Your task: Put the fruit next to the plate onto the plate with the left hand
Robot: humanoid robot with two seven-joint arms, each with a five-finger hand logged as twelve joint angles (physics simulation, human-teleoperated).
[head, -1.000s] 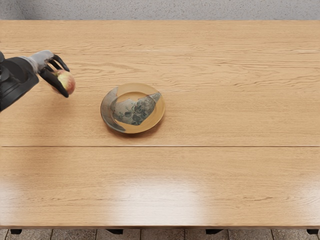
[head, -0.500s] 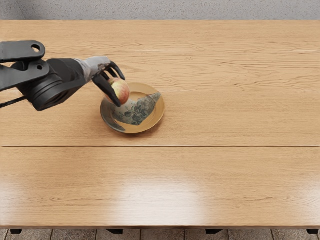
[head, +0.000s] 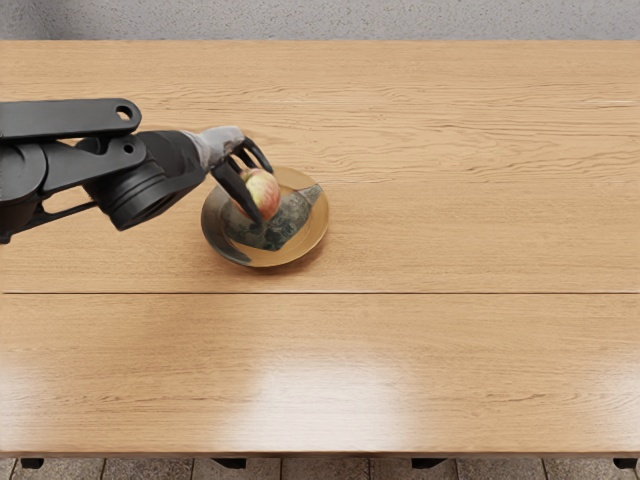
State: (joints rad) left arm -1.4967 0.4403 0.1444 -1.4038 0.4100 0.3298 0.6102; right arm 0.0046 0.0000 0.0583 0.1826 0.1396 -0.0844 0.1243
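Observation:
A red and yellow apple [head: 264, 191] is held over the left half of the round golden plate [head: 310, 229], which has a grey-blue patterned centre. My left hand [head: 247, 183] reaches in from the left edge and is shut on the apple, its dark fingers curled around the fruit's left and top sides. Whether the apple touches the plate's surface I cannot tell. The hand covers part of the plate's left rim. My right arm does not show.
The plate lies left of centre on a broad wooden table [head: 450, 330]. A seam runs across the tabletop just below the plate. The left forearm [head: 110, 175] spans the table's left side at the plate's height.
My left hand has carried the apple rightward from the table's left edge until it is over the plate, and a little lower and further right since half a second ago.

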